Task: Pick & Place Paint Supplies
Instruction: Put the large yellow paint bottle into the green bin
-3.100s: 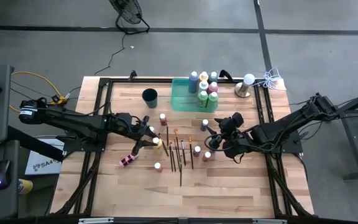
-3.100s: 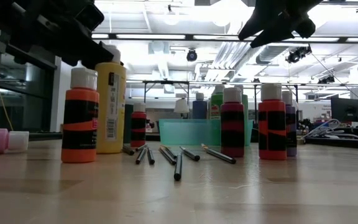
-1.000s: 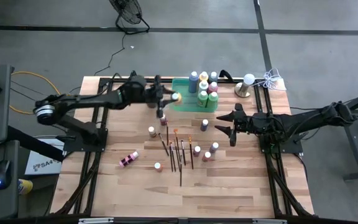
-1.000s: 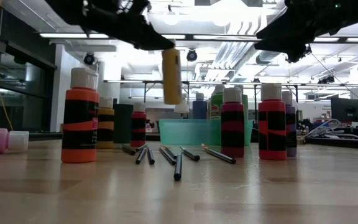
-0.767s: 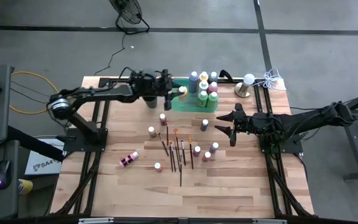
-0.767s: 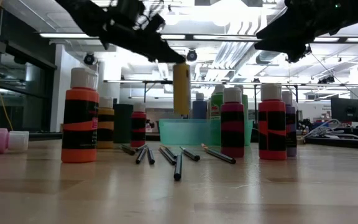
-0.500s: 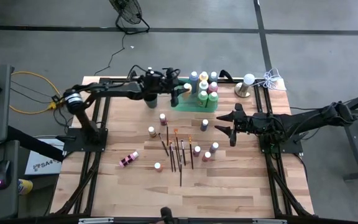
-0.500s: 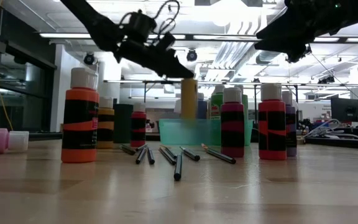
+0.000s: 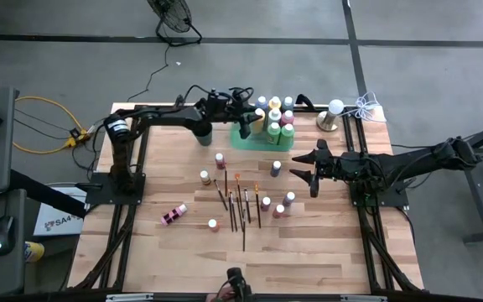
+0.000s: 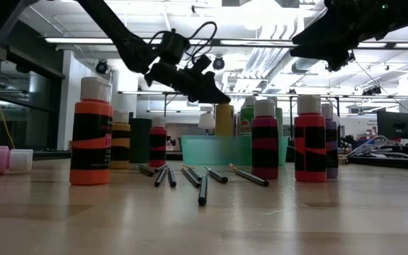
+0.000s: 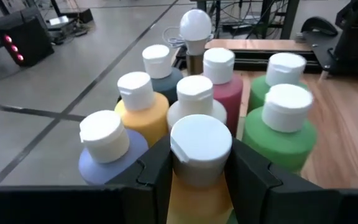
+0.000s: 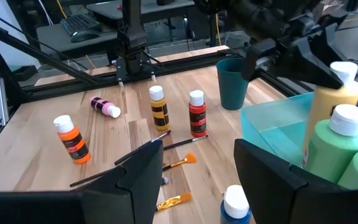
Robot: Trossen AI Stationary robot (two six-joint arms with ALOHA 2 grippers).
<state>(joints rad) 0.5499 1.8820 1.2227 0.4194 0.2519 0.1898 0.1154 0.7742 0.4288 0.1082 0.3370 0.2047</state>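
Table (image 9: 309, 252): wooden top, supplies spread across its middle. We count loose bottles standing there, one pink bottle (image 9: 172, 216) lying on its side, and a cluster of brushes (image 9: 240, 205) flat on the wood.

Green tray (image 9: 246, 139) at the far edge, already holding a group of bottles packed close. Dark cup (image 9: 204, 134) just beside the tray.

Left arm reaches across to the tray. Left gripper (image 11: 201, 177) is clamped on a yellow bottle (image 11: 199, 186), fingers pressing either side just below its white cap. From the table-level view the yellow bottle (image 10: 224, 119) hangs upright at the tray, its base hidden behind the wall; we cannot tell whether it touches the floor.

Right gripper (image 9: 309, 172) hovers above the table, near a blue bottle (image 9: 276, 169), jaws spread and holding nothing.

Step in hand, as we judge it: placing the yellow bottle among the ones already in the tray. Next move calls for a straight lowering into the free spot, then release without nudging the neighbours standing right behind it.
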